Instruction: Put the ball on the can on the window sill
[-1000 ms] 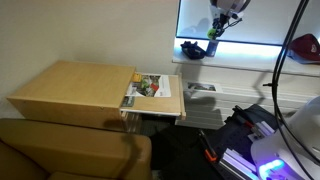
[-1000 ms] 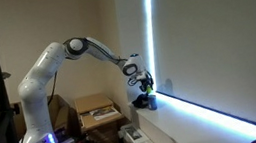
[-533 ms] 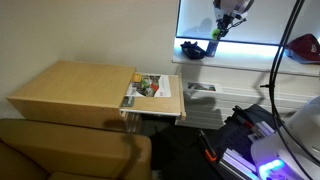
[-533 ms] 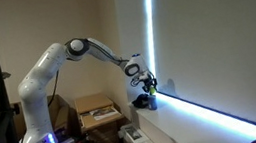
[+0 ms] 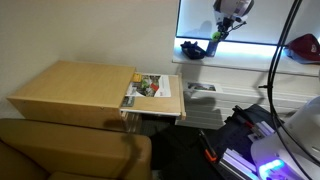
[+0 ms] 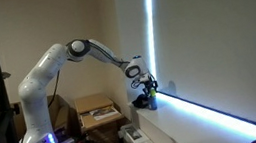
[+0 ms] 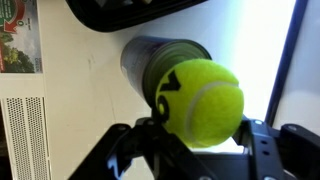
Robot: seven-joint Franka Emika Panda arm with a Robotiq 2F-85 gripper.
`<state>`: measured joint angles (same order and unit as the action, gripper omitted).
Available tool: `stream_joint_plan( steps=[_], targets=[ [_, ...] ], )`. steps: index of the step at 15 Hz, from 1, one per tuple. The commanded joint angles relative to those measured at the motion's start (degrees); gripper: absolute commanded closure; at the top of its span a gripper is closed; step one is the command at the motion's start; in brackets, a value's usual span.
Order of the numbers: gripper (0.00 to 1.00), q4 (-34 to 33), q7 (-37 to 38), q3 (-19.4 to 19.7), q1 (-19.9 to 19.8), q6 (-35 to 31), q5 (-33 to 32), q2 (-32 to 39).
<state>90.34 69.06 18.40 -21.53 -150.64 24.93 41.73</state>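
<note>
Yellow-green fuzzy tennis ball (image 7: 203, 103): seemed light, roll-prone; squeezed across its middle in black gripper (image 7: 203, 128), over dark can (image 7: 160, 62) past corner of tan desk (image 5: 70, 90).

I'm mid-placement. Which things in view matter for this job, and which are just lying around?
Job:
- ball, gripped in the tool
- can, under the ball
- window sill

Lying about:
- magazine
- wooden table
- red object on the sill
</note>
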Motion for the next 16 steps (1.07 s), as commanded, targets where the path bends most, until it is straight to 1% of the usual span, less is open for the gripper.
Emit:
stream_joint_plan(
  steps=[1, 6, 9, 11, 14, 16],
  targets=[
    [0.62, -1.32, 0.16, -0.87, -1.84, 0.64, -0.27, 0.91],
    [0.62, -0.96, -1.97, -2.17, -3.71, 0.63, 0.56, 0.09],
    [0.62, -0.59, -5.26, -4.54, -5.84, 0.09, 2.67, -0.95],
    [0.62, 1.17, -4.66, -5.03, -3.72, -0.17, 2.92, -3.0],
    [0.62, 2.53, -5.39, -6.32, -2.75, -0.23, 2.81, -5.18],
    [0.62, 2.55, -4.64, -5.57, -1.28, 0.54, 1.19, -5.89]
  ],
)
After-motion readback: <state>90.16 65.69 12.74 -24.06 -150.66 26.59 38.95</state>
